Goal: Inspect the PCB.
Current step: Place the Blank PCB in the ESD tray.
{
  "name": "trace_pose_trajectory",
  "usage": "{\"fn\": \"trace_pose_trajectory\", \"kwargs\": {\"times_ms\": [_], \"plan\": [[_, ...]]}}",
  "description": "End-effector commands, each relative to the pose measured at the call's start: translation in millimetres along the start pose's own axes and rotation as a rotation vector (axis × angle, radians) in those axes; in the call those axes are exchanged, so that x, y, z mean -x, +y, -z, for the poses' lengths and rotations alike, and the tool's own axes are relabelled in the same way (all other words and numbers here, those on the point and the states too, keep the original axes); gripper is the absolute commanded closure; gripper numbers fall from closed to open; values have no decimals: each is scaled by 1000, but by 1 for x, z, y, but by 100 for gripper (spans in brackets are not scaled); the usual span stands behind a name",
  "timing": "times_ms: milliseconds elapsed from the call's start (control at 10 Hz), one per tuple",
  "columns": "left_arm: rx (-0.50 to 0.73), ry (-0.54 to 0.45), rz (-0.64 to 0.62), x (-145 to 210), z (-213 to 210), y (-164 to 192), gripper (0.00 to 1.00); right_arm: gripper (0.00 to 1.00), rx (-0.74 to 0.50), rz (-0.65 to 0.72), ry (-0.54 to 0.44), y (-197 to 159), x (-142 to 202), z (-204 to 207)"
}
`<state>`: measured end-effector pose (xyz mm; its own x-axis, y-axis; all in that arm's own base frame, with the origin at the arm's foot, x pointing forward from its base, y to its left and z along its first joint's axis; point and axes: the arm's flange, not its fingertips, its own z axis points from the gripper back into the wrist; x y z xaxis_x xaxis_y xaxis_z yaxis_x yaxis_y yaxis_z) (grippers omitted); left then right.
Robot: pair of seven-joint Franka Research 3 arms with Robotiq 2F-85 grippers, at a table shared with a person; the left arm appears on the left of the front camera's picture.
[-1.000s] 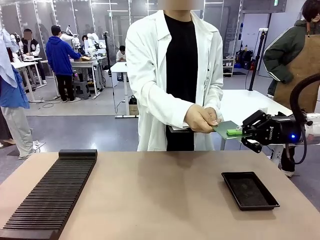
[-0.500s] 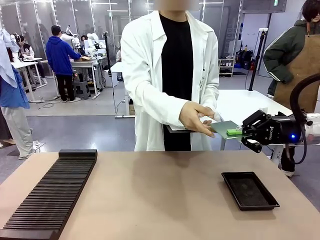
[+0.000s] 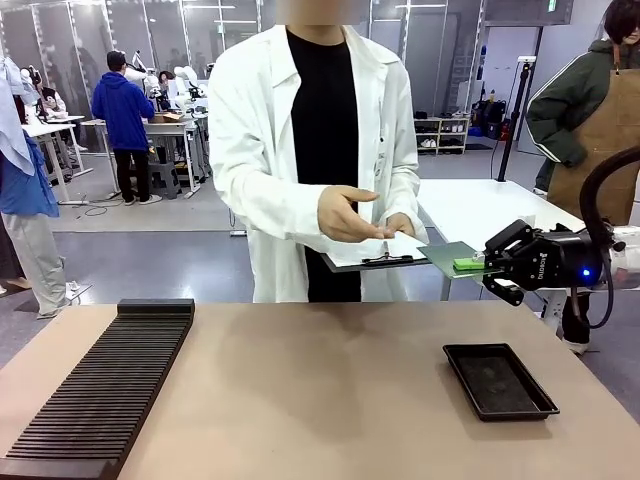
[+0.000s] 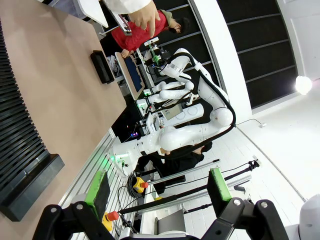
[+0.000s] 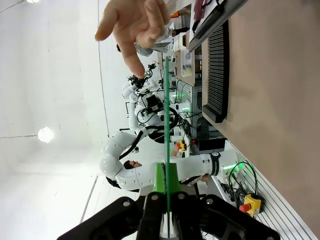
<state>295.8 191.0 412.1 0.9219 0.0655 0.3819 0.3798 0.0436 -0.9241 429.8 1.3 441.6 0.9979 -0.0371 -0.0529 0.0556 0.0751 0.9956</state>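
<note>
The green PCB hangs level in the air above the table's far right, beyond the black tray. My right gripper is shut on its right edge. The right wrist view shows the PCB edge-on as a thin green line between the shut fingers of the right gripper. The person's hand is lifted off the board, open, above a grey clipboard held in the other hand. My left gripper is open with nothing between its green pads.
A long black slotted rack lies along the table's left side. The tray and rack also appear in the left wrist view. Bare tabletop spans the middle. Another person in an apron stands at the far right.
The person's hand has let go of the PCB and drawn back to the left; the person has shifted left and the clipboard now shows. My right gripper stays put, holding the board.
</note>
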Motion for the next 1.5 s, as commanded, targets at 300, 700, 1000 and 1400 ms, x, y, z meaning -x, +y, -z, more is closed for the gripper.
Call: {"fn": "trace_pose_trajectory", "kwargs": {"times_ms": [300,700,1000,1400], "plan": [[-3,3,-15,-1,1,-6,0,100,-13,-4,-3,4,0,1],[-3,3,-15,-1,1,-6,0,100,-13,-4,-3,4,0,1],[-3,3,-15,-1,1,-6,0,100,-13,-4,-3,4,0,1],[-3,3,-15,-1,1,-6,0,97,294,-257,-50,11,15,-9]]}}
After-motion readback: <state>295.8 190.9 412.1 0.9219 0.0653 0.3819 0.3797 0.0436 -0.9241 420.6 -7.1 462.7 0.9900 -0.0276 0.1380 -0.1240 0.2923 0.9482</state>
